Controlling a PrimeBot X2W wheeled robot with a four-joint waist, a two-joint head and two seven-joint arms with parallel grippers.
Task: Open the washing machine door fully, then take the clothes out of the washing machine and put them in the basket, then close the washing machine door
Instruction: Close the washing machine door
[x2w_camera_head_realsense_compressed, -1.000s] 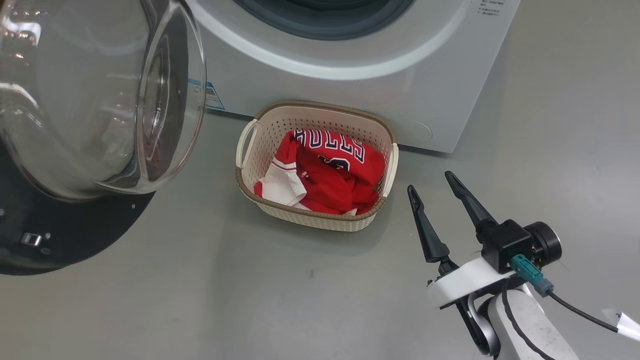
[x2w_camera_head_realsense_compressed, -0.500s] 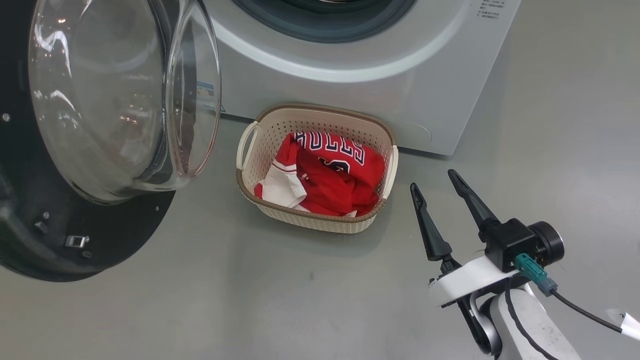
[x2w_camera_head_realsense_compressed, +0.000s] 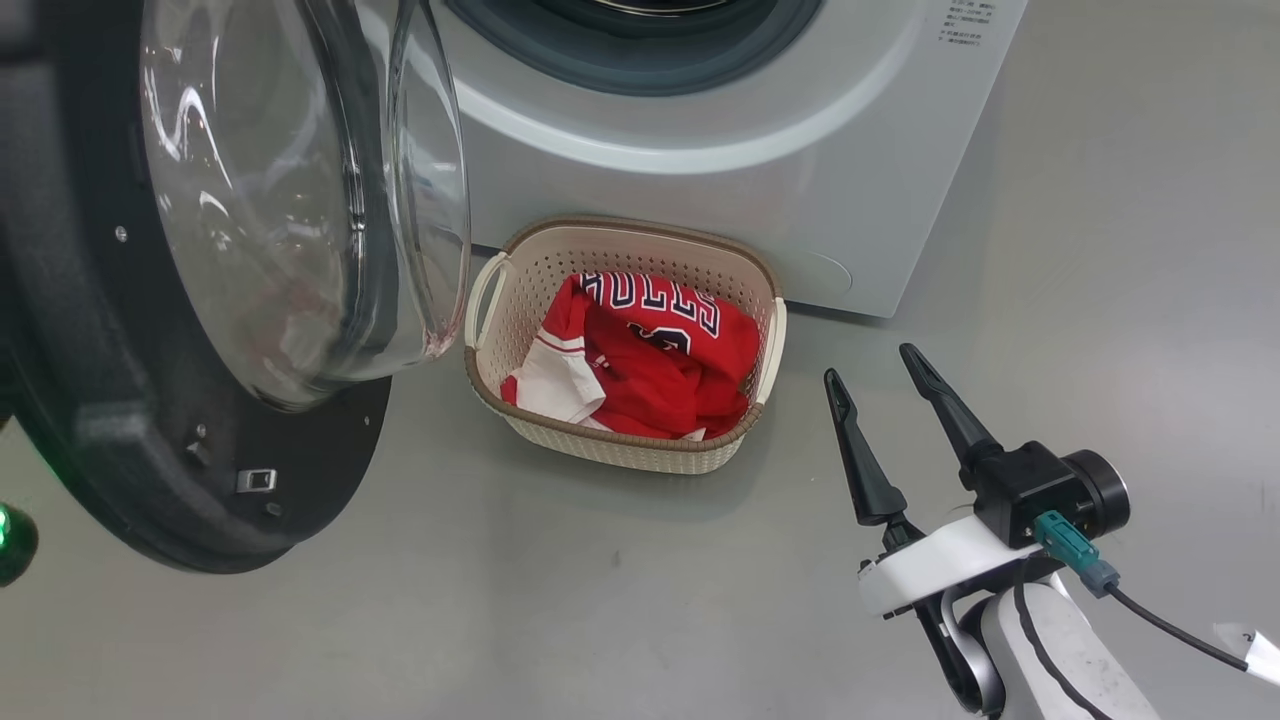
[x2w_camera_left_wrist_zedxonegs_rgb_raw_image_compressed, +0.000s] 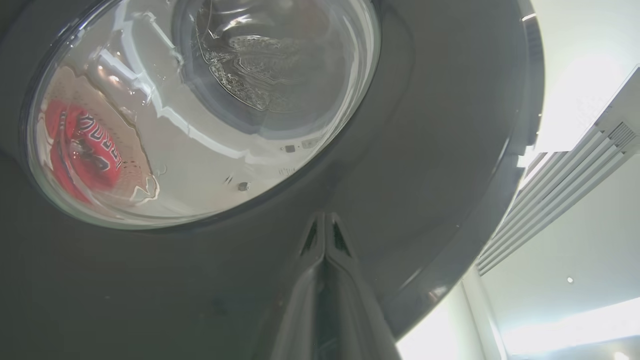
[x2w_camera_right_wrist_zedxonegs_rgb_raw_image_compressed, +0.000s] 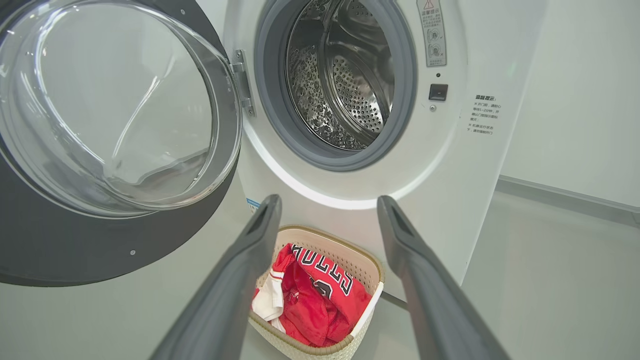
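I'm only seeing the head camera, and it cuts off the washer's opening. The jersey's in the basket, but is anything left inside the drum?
Observer: The right wrist view looks into the steel drum; no cloth shows in the visible part.
Operator: And where's the other claw?
Observer: The left wrist view has the left gripper, shut, with its tips at the dark outer face of the washing machine door.
Operator: Does that door hang from a side?
Observer: Yes, a metal hinge at the opening's left edge, in the right wrist view.
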